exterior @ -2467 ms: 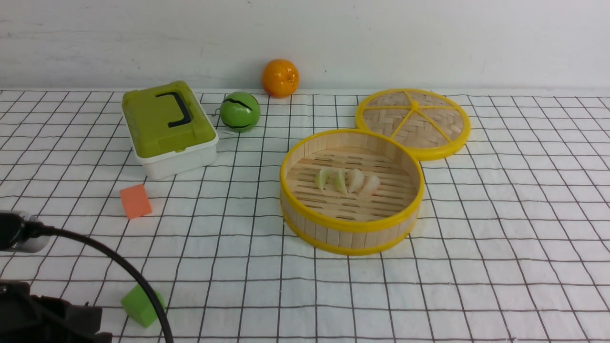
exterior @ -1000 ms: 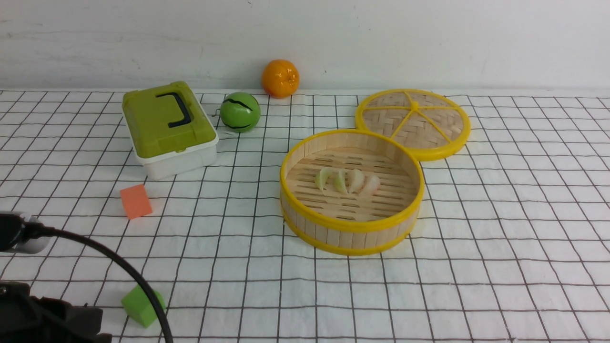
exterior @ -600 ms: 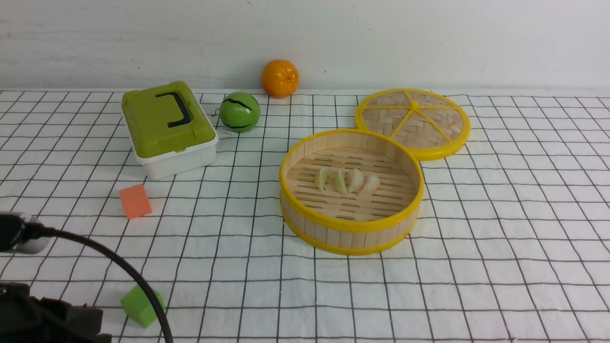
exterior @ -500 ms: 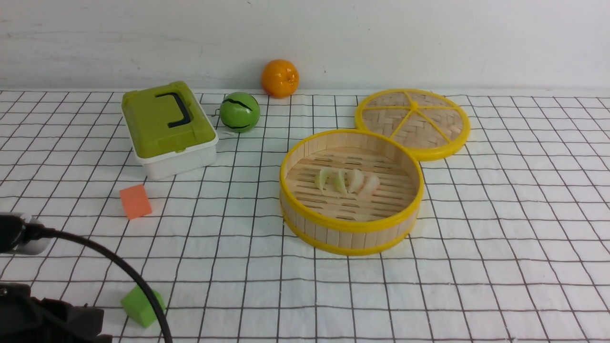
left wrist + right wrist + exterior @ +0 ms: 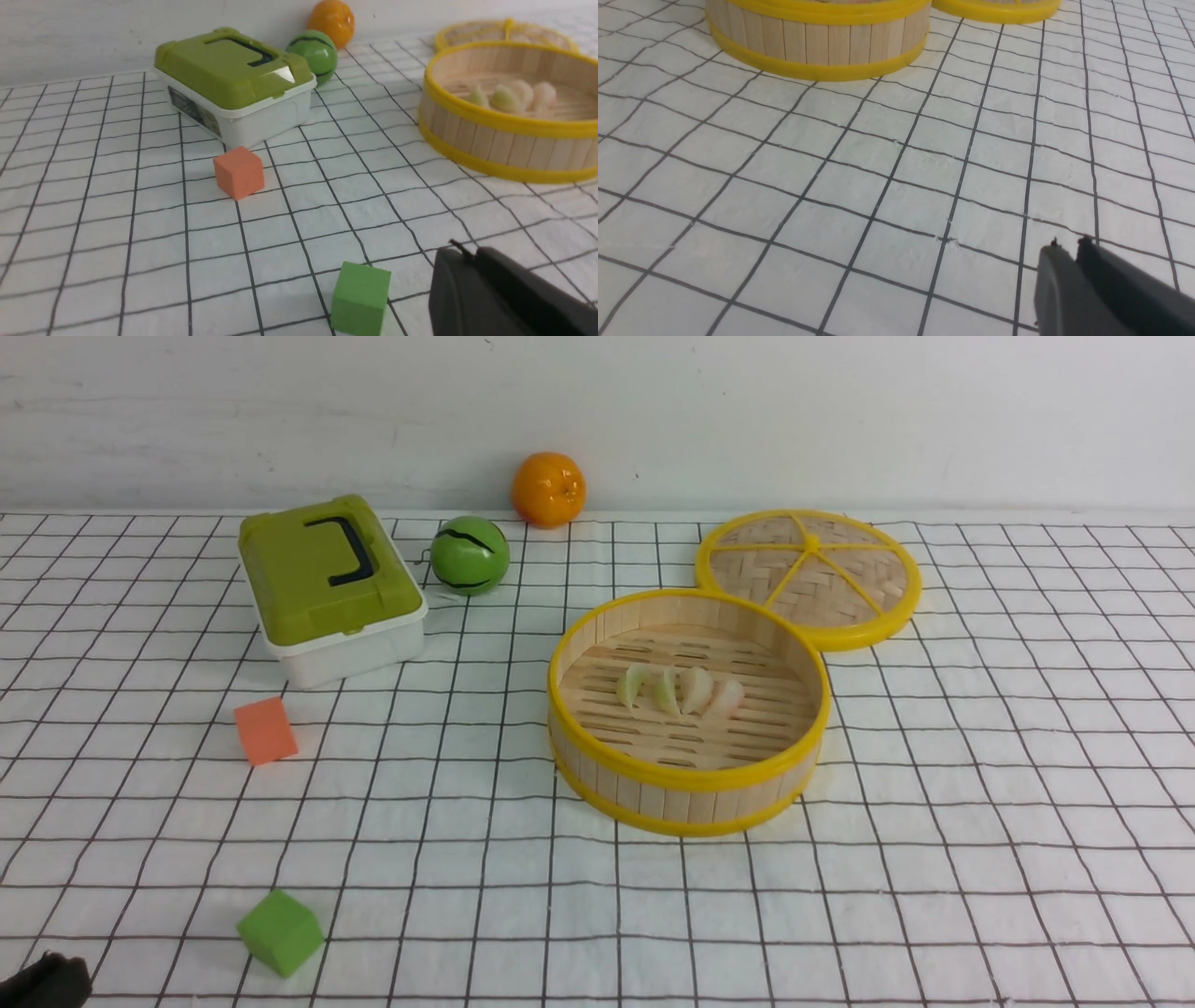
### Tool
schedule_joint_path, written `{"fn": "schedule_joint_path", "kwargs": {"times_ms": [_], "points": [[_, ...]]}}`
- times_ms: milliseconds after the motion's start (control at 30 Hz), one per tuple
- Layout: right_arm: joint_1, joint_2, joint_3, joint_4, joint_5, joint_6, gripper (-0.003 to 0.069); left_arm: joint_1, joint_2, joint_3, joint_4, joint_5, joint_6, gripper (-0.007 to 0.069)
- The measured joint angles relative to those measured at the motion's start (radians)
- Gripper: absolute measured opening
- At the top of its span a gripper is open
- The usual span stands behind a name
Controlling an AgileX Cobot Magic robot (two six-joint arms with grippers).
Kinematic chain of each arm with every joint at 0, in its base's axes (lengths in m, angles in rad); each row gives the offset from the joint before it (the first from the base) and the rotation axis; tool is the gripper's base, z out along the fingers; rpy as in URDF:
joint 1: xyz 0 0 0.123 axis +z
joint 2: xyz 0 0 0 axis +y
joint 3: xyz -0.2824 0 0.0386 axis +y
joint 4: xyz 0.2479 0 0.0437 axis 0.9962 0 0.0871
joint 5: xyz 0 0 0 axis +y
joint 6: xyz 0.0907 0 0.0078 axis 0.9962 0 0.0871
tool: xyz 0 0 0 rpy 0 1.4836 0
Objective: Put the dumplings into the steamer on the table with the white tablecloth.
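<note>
Front view: four dumplings (image 5: 679, 692) lie in a row on the slatted floor of the steamer (image 5: 688, 779), two green to the left, two whitish to the right. Steamer sits on the table (image 5: 980, 821) w/ gridded white cloth; its lid (image 5: 810, 576) lies flat just behind it, touching the rim. Green-lidded box (image 5: 330, 586), striped green ball (image 5: 470, 555), orange (image 5: 549, 488) further back; orange cube (image 5: 266, 730) and green cube (image 5: 280, 932) nearer.

Left wrist view: left gripper (image 5: 460, 254) jaws pressed together, holding nothing, hanging beside the green cube.

Right wrist view: right gripper (image 5: 1068, 248) jaws together, only a thin slit btwn them, empty, above bare cloth, well apart from steamer.
</note>
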Motion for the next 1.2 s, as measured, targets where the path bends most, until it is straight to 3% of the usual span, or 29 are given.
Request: {"fn": "schedule_joint_path", "kwargs": {"times_ms": [133,300,433,600,1200], "points": [[0.000,0.000,0.000,0.000,0.000,0.000,0.0055,0.071,-0.094,0.049,-0.125,0.021,-0.021,-0.0013],[0.000,0.000,0.000,0.000,0.000,-0.001,0.0061,0.127,-0.103,0.057,-0.340,0.174,0.156,-0.0013],[0.000,0.000,0.000,0.000,0.000,-0.001,0.0063,0.128,-0.103,0.056,-0.420,0.206,0.304,-0.0013],[0.000,0.000,0.000,0.000,0.000,-0.001,0.0067,0.128,-0.103,0.056,-0.447,0.207,0.352,-0.0013],[0.000,0.000,0.000,0.000,0.000,-0.001,0.0092,0.128,-0.103,0.056,-0.447,0.209,0.355,-0.0013]]}}
